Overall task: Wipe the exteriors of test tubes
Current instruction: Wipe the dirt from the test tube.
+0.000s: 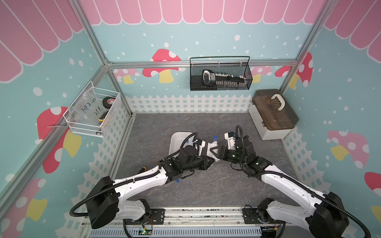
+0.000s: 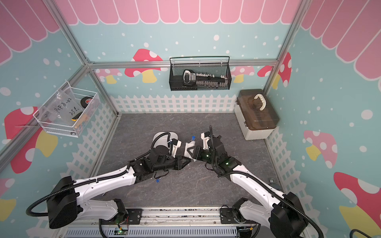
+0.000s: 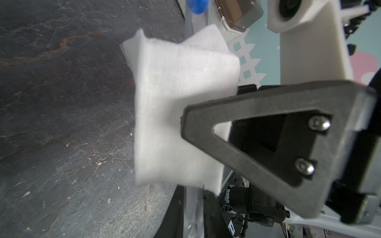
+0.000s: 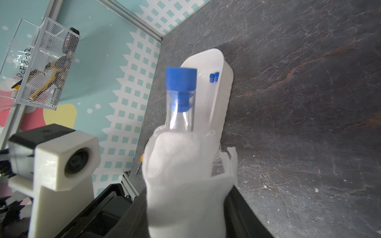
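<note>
One test tube (image 4: 181, 111), clear with a blue cap (image 1: 215, 137), is held above the table's middle. My left gripper (image 1: 214, 160) is shut on its lower end, and the clear tube (image 3: 193, 216) shows between the black fingers. The white cloth (image 1: 209, 147) is wrapped round the tube's middle and fills the gap between the fingers of my right gripper (image 4: 185, 216), which close on it from the sides. The capped end sticks out beyond the cloth (image 4: 181, 164). Two more test tubes (image 4: 213, 82) lie in the white tray (image 4: 206, 59). Another blue cap (image 1: 178, 181) shows on the table under my left arm.
The white tray (image 1: 177, 140) lies behind my left wrist. A white box with a brown lid (image 1: 272, 115) stands at the back right. A black mesh basket (image 1: 220, 76) hangs on the back wall and a white wire basket (image 1: 94, 111) on the left wall.
</note>
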